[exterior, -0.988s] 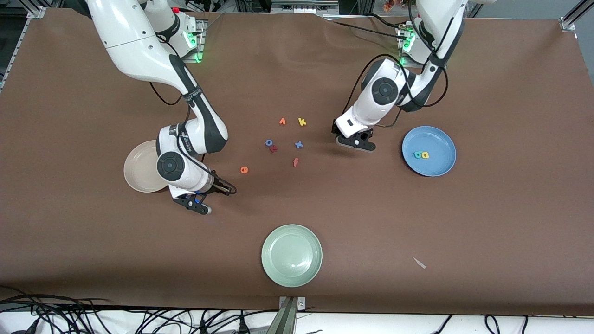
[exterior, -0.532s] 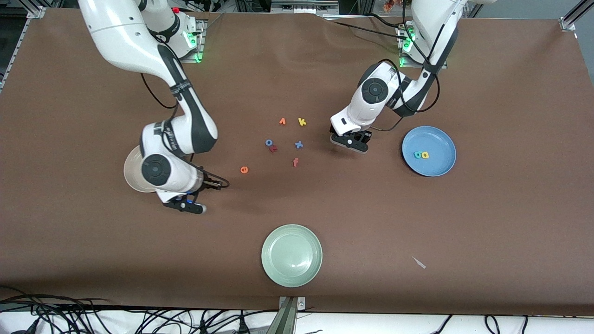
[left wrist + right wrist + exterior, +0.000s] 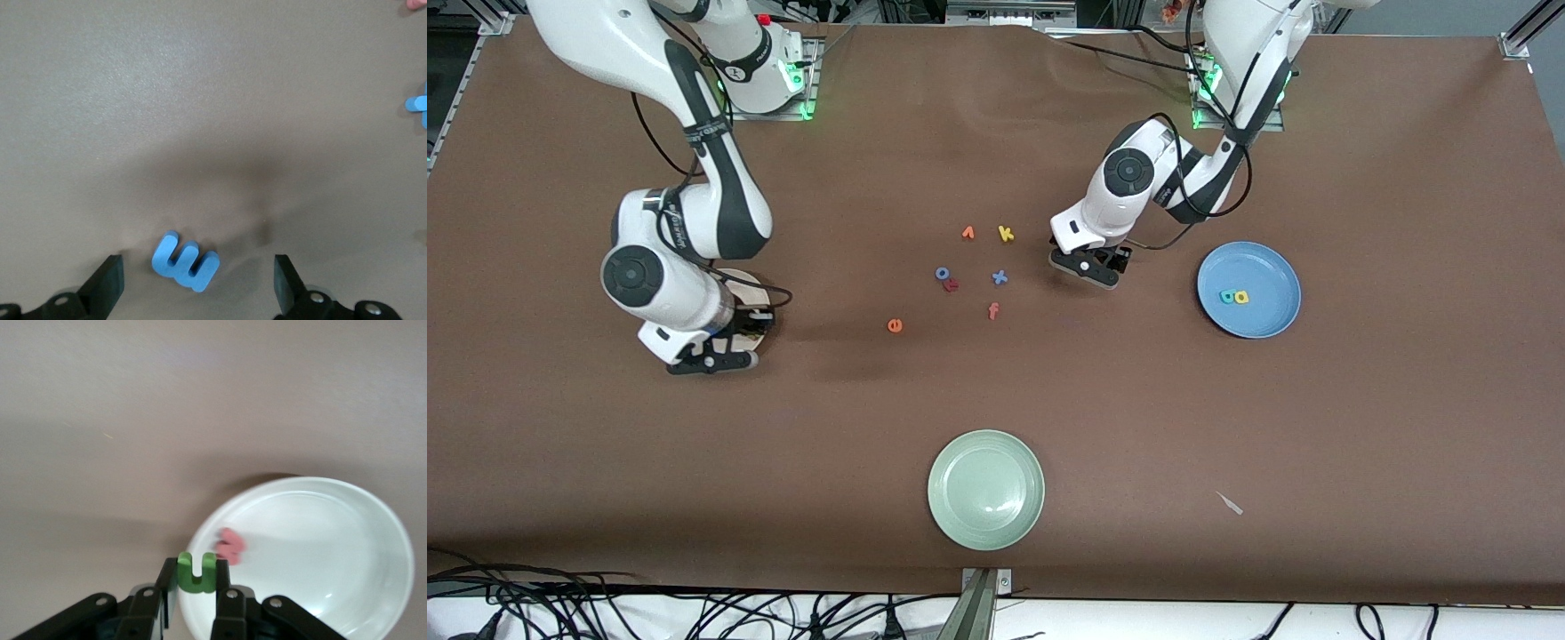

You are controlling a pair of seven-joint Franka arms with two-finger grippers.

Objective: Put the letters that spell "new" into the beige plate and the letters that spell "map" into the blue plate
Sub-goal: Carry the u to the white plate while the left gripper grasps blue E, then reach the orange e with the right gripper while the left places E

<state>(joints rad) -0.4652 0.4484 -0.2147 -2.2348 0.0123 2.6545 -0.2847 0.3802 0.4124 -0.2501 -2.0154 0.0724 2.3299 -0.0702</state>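
The right hand has swung over the beige plate's edge pinching the light foam n (left hand spread around the m).

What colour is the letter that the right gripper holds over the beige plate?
Green: the n in the right gripper, at the beige plate's rim. Right wrist view shows it best.

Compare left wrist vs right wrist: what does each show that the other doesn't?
Left wrist only: the blue m lying on the table between the open left pincer fingers, plus the blue x at the frame edge.
Right wrist only: the right pincer shut on the green n at the beige plate rim, the pink w already in it.
Both: the brown table surface.
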